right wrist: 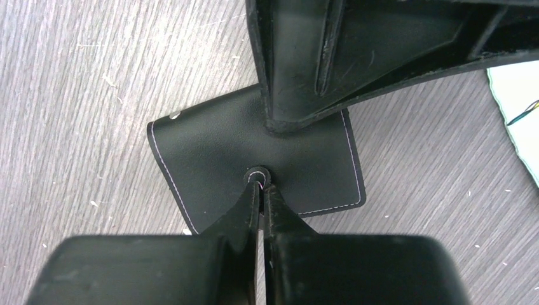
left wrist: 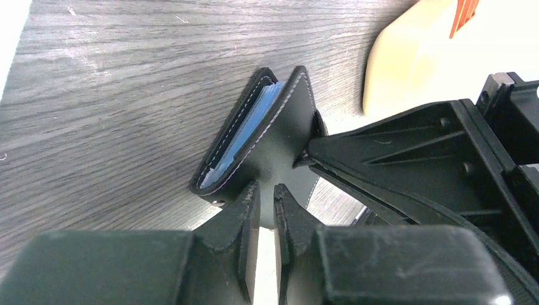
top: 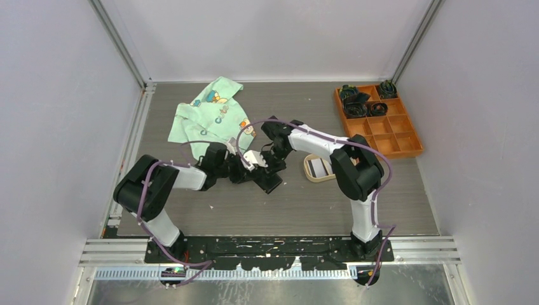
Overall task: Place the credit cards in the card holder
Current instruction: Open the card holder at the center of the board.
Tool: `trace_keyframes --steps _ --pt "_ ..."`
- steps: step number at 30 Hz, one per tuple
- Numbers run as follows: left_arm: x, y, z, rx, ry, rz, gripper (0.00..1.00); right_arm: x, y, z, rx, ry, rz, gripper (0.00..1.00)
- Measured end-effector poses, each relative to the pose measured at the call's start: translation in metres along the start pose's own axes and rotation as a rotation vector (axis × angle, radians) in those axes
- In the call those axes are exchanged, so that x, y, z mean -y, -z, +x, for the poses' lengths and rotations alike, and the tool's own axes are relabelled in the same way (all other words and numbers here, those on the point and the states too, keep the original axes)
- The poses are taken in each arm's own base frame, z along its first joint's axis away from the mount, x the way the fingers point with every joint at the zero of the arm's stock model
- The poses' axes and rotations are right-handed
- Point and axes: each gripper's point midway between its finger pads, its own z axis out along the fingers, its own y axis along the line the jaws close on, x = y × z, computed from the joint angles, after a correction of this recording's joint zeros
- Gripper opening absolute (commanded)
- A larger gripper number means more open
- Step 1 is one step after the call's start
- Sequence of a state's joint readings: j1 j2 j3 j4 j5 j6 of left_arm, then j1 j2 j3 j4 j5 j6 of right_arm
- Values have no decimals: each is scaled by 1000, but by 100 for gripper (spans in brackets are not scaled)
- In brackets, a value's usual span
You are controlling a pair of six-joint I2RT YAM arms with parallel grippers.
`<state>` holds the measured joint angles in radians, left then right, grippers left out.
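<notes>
Left claw: fingers stand at a narrow slot, in front of the card holder's face. The holder is tilted up just ahead of the tips; its fold opens in a V on the claw's left; a blue layer shows inside; one lower corner rests on the table.

Right claw: fingers pressed together, tips against a small stitched tab on the holder's outer face; cannot tell whether they pinch it. The black face spreads to either side of the tips, with white stitching along its edges.

The claws meet head-on with the holder between them; the left claw reaches in from the left, the right claw from the right.

Beige tray: just right of the right claw. A credit card with a dark stripe lies in it, apart from the holder.

Green cloth: beyond the left claw. Orange organiser: well off to the right claw's right; black items in its far compartments.
</notes>
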<state>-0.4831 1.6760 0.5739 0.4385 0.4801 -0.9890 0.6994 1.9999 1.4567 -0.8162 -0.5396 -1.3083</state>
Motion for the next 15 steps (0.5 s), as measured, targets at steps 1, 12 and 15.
trace_keyframes --steps 1,12,15 --pt "0 0 0 0 -1 1 15 -1 1 0 1 1 5 1" --pt "0 -4 -1 0 -9 17 14 -17 5 -2 25 55 13 1" --pt "0 -5 -2 0 -15 14 14 -21 5 -3 37 63 3 1"
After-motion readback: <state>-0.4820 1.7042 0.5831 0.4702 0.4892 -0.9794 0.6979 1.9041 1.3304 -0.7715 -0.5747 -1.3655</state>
